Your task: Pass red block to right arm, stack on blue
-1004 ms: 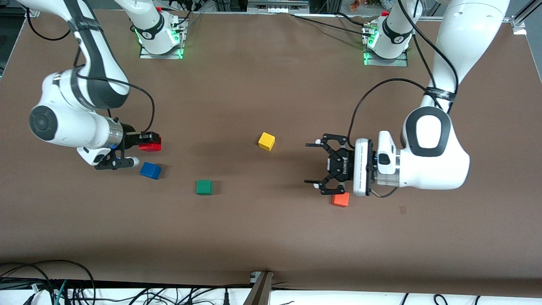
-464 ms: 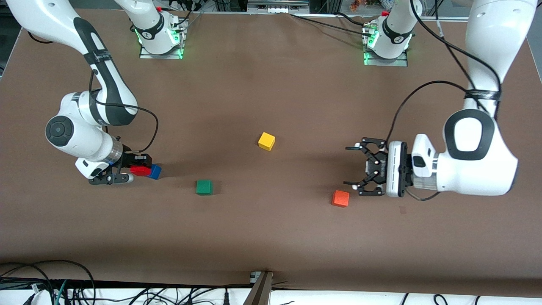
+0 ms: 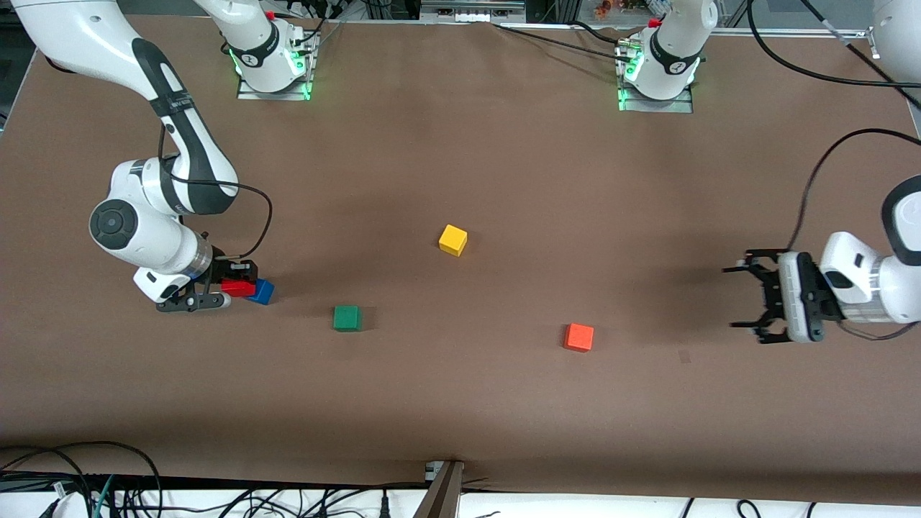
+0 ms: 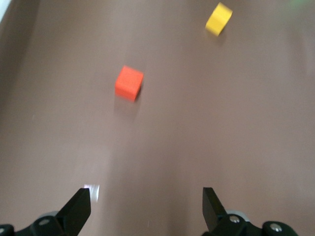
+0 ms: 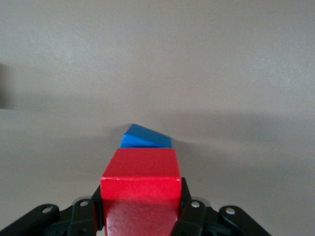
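My right gripper is shut on the red block and holds it low over the blue cube. In the right wrist view the red block fills the closed jaws of the gripper. A corner of the blue cube shows just past it. I cannot tell whether the two cubes touch. My left gripper is open and empty, over bare table at the left arm's end. Its jaws stand wide apart in the left wrist view.
A green cube, a yellow cube and an orange cube lie apart in the middle of the brown table. The left wrist view shows the orange cube and the yellow cube.
My right gripper came down with the red block to the blue cube, then nearly stopped. My left arm drew back from the orange cube toward its own end of the table, still open.
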Tool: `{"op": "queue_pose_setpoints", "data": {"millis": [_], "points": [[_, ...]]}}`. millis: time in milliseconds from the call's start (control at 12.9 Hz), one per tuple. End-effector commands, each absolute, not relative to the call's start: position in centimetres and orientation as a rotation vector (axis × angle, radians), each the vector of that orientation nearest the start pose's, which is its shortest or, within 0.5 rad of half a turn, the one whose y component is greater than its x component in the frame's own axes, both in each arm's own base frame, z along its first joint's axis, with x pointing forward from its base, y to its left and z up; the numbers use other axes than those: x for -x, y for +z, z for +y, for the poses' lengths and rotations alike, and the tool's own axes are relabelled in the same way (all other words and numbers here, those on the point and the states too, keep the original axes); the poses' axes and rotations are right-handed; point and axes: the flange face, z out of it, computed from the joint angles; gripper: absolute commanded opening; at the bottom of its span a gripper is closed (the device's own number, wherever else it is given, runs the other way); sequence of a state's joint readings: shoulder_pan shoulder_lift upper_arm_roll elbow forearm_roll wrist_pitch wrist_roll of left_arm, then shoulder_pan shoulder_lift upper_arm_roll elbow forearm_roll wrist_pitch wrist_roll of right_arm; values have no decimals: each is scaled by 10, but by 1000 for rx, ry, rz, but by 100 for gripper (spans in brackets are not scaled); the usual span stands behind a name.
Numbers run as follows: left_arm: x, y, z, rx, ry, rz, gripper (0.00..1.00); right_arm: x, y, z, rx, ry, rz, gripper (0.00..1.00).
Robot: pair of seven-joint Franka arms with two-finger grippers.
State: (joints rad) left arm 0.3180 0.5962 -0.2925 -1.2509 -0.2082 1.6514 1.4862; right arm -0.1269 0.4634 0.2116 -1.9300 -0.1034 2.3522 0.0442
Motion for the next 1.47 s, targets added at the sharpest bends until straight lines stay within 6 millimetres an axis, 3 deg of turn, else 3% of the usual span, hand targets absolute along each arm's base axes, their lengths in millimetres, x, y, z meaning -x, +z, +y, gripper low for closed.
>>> {"op": "queue_pose_setpoints", "data": {"millis": [0,77,155,232,309,541,695,850,1004,1236,1391], "points": [[-685,467,49,2628,0,2060,100,-617,243,45,3126,33,-175,6],[-681,471,66,2651,53,1979,100,-617,242,45,3126,35,-175,6],[-676,476,76,2700,85,1900,100,-617,241,45,3126,38,-173,13],[-673,482,87,2748,95,1800,100,-617,239,45,3124,43,-171,73],[-668,498,90,2776,98,1692,100,-619,241,44,3125,36,-163,100],[-660,524,77,2850,175,1358,100,-621,269,45,3133,6,-133,100],[-654,538,82,2911,151,1184,100,-620,308,44,3150,-25,-79,100],[-640,573,80,2983,86,868,100,-613,370,45,3177,-35,-29,100],[-633,578,68,3036,130,595,100,-597,442,42,3202,55,16,100],[-626,579,66,3077,201,407,100,-578,541,40,3175,243,90,100],[-626,583,65,3078,188,428,100,-567,579,35,3170,295,115,100]]}}
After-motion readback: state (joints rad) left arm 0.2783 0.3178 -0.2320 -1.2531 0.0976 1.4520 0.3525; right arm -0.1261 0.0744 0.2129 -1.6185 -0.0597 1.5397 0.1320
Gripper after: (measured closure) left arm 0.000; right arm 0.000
